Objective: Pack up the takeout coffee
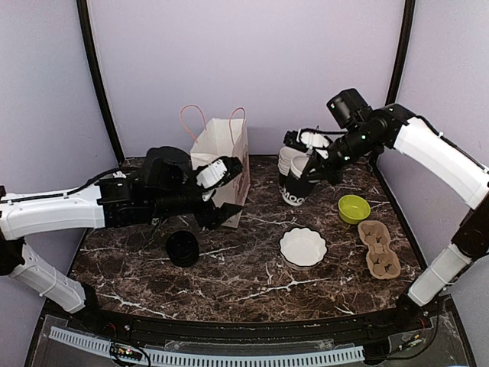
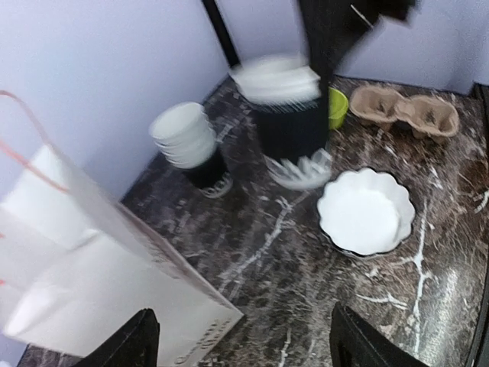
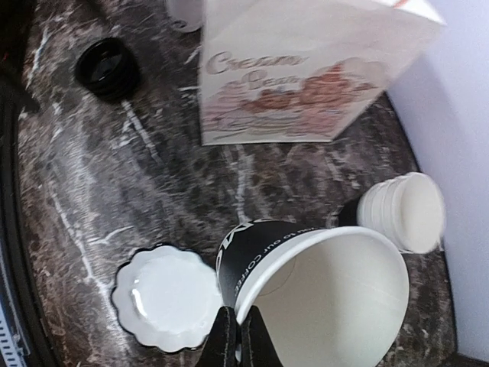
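As far as I can tell, the small black thing left of centre is a stack of cup lids, also seen in the right wrist view (image 3: 108, 69). My left gripper (image 2: 244, 344) is open and empty, hovering by the front corner of the white paper bag (image 2: 92, 283), behind and right of that stack (image 1: 231, 189). At the back, my right gripper (image 3: 237, 336) is shut on the rim of a lidless black cup with white lettering (image 3: 263, 245). It holds this cup tilted, off the table (image 1: 296, 187).
A stack of lidless white-lined cups (image 3: 401, 210) stands just behind the held cup. A white scalloped dish (image 1: 302, 246), a green bowl (image 1: 354, 208) and a cardboard cup carrier (image 1: 379, 248) lie to the right. The bag (image 1: 221, 153) stands upright at the back centre.
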`<move>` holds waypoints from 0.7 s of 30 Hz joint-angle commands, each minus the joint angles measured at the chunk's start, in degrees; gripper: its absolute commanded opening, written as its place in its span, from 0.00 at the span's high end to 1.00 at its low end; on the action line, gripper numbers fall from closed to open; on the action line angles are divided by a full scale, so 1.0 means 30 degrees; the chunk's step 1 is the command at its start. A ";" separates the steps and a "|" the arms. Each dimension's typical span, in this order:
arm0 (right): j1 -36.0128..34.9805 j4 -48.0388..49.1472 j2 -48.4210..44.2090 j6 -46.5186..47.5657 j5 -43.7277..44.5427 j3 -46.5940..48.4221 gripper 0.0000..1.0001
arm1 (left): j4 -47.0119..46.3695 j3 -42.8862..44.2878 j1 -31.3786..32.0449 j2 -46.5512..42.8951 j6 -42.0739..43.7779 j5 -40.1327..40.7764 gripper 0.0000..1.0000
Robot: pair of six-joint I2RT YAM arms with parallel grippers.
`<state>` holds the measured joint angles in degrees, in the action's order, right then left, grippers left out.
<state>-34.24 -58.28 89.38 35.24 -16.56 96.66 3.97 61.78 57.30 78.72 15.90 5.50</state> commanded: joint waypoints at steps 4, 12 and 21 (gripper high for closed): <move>-0.5334 0.0774 -0.0984 0.1201 0.0056 -0.4115 1.00 | -0.0872 -0.0552 -0.0306 -0.4112 0.1514 0.7126 0.14; -0.9323 0.1339 0.1478 0.1421 0.1907 -0.4458 1.00 | -0.0767 -0.0663 -0.0699 -0.3345 0.0226 0.5953 0.17; -1.0446 0.3124 0.2390 0.0705 0.2706 -0.6023 1.00 | -0.1185 -0.0535 -0.0726 -0.3934 0.1023 0.5961 0.16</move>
<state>-64.14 -52.71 96.03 38.50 -10.46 79.85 2.04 59.72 55.24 68.95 17.52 23.00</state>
